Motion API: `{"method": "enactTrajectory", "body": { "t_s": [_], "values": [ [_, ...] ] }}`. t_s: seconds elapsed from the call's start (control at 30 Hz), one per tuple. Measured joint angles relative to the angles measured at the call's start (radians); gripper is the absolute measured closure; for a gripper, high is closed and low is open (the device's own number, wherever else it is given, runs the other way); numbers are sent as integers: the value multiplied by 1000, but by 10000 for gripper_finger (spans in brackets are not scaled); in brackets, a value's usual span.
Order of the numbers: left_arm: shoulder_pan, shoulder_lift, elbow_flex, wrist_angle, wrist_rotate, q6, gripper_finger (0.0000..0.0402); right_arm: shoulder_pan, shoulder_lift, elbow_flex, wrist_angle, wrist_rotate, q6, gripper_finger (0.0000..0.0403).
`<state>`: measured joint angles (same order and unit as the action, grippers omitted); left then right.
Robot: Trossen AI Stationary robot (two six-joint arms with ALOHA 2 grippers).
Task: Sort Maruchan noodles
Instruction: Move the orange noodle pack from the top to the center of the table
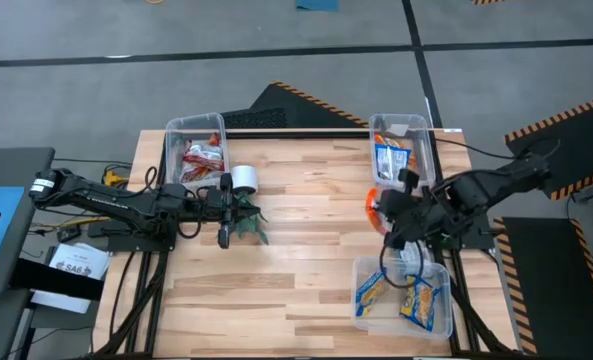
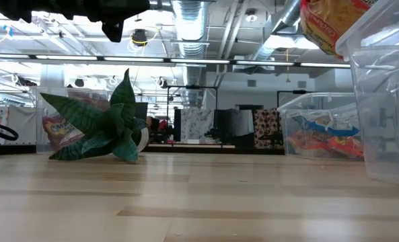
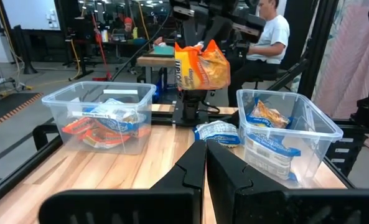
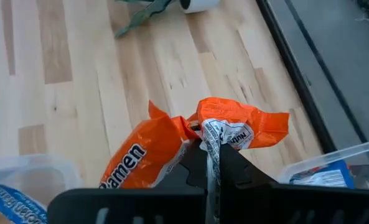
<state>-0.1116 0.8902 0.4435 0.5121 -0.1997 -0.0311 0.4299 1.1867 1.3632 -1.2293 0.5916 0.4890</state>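
- Hanging above the wooden table [image 1: 306, 250], the orange crinkly plastic ramen packet [image 4: 172, 146] is pinched at one edge by the right gripper [image 4: 212, 158], fingers closed on it, its long side trailing away from them.
- It is between two clear plastic bins [image 1: 401, 300].
- The left gripper [image 3: 206, 163], fingers pressed together and empty, waits near the small green plant [image 1: 248, 222].

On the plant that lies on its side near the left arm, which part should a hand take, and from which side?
Take the white pot, not the leaves: it is rigid and round, the leaves thin and spreading. The plant lies tipped, so coming from above across the pot's sides seems best. The left hand is shut above the leaves.
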Motion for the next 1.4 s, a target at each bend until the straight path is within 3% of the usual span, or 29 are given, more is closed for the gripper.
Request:
{"method": "enactTrajectory", "body": {
  "t_s": [0.63, 1.0, 1.17, 1.4],
  "values": [
    [0, 0, 0, -10, 0, 0, 401, -62, 61, 1, 124, 13, -180, 383],
    [0, 0, 0, -24, -10, 0, 401, -89, 72, -1, 113, -45, -188, 383],
    [0, 0, 0, -24, -21, -8, 401, -174, 77, -115, 370, -52, -288, 383],
    [0, 0, 0, -25, -22, -8, 401, -381, 79, -442, 921, -301, -411, 383]
  ]
}}
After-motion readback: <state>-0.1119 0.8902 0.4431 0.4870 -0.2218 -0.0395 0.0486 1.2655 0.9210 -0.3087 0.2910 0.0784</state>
